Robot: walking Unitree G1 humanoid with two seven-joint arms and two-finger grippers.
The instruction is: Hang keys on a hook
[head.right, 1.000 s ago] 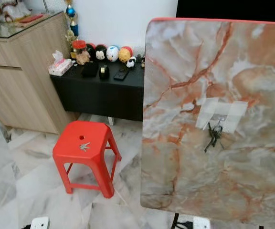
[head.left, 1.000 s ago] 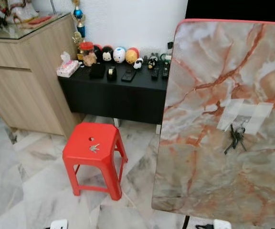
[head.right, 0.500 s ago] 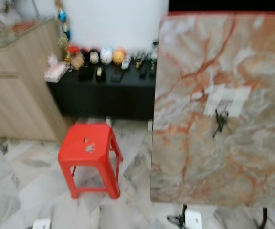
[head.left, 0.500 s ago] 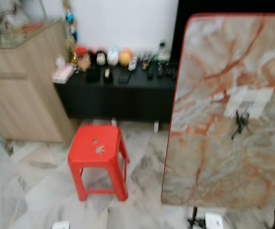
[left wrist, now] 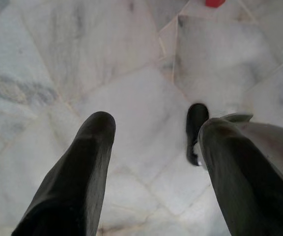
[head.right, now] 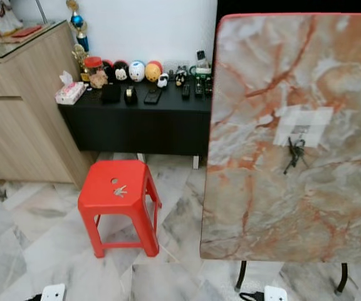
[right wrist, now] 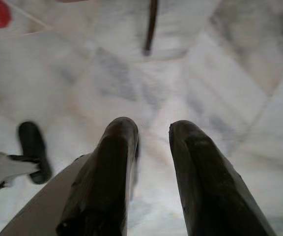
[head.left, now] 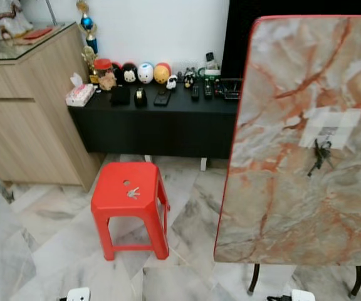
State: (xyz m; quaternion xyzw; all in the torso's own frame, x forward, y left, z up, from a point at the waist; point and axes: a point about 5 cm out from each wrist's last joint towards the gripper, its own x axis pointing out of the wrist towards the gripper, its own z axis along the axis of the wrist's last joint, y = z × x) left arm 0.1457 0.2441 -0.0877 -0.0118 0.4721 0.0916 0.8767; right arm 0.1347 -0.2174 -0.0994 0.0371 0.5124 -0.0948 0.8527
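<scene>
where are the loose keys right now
In the eye views the keys lie on top of the red stool, left of the marble board, before the black bench.

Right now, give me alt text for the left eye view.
A small silver bunch of keys lies on a red plastic stool on a marble floor. Beside it stands an upright marble-patterned board with dark keys hanging from it.

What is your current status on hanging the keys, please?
Left gripper and right gripper open, empty, over floor. Keys on red stool. Another bunch hangs on marble board.
</scene>
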